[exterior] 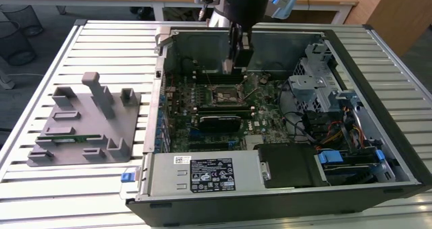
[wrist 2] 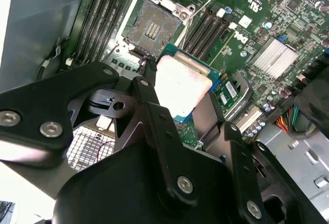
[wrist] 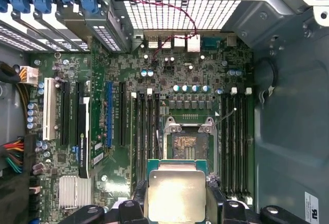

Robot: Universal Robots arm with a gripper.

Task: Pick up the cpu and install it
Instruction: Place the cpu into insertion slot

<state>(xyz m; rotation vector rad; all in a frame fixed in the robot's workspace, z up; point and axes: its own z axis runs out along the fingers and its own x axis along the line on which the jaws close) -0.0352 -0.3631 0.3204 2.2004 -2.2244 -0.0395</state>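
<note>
First wrist view: the fingers (wrist: 217,202) pinch the cpu (wrist: 176,196) by its thin edges, near the socket (wrist: 187,144) (it looks light, stiff, easy to break).

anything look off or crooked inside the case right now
Nothing stands out. The claw grips the chip, whose edges run square with the empty socket on the board in the first wrist view. No loose or spilled parts show.

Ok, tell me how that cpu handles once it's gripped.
Probably stiff: the cpu is a flat square plate with a metal top. Its thin edges may slip in the fingers, which pinch only two sides. Likely light, being so thin.
</note>
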